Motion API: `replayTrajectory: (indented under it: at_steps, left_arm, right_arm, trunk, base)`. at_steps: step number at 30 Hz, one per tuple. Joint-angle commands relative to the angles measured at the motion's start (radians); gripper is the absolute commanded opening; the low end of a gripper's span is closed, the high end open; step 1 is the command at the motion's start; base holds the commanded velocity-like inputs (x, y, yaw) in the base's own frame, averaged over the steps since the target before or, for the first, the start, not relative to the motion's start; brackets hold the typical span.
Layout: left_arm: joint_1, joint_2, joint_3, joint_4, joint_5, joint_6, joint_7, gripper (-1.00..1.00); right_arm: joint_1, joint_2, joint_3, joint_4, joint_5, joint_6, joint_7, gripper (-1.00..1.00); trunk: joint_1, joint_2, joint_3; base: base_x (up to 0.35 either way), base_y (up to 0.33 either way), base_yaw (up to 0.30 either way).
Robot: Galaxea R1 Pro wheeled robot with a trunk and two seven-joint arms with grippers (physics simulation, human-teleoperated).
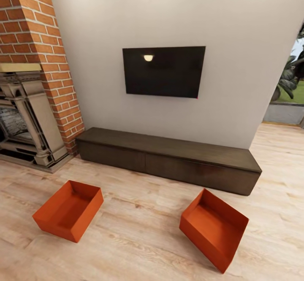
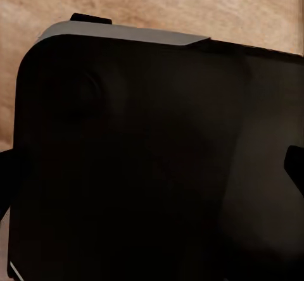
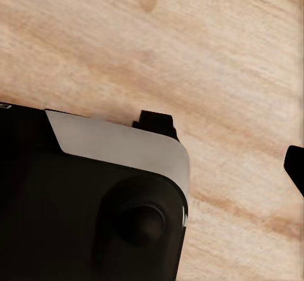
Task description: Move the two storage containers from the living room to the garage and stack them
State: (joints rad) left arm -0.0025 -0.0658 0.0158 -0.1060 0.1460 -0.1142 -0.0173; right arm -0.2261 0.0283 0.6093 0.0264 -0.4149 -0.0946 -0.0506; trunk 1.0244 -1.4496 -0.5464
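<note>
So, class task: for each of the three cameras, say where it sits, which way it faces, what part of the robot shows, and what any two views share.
Head view: mounted high on the robot, facing forward and down at the two storage containers, the bench, the TV and the fireplace.
Left wrist view: on the left arm, looking down at a dark robot body part above the wood-plank floor.
Right wrist view: on the right arm, looking down at the floor, with a dark, grey-edged robot part below.
All three views share the wood-plank floor.
</note>
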Motion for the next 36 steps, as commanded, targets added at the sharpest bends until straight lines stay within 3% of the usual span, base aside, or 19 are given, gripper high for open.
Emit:
replayTrajectory:
  at_steps: [1,27,36]
  left_arm:
    - [0.000,0.000,0.001,0.000,0.007,-0.002,-0.002,1.00]
    - [0.000,0.000,0.003,-0.001,0.005,-0.005,-0.001,1.00]
    - [0.000,0.000,0.004,-0.001,0.004,-0.005,-0.001,1.00]
  right_arm:
    - [-0.001,0.001,0.008,0.003,-0.009,-0.005,-0.001,1.00]
    - [-0.001,0.001,0.007,0.003,-0.009,-0.005,-0.002,1.00]
    - [-0.001,0.001,0.007,0.003,-0.009,-0.005,-0.002,1.00]
  trunk:
    - [0.001,0.000,-0.001]
    - [0.001,0.000,-0.001]
    - [0.001,0.000,-0.001]
  base:
    - [0.337,0.000,0.000]
    - [0.335,0.000,0.000]
    - [0.071,0.000,0.000]
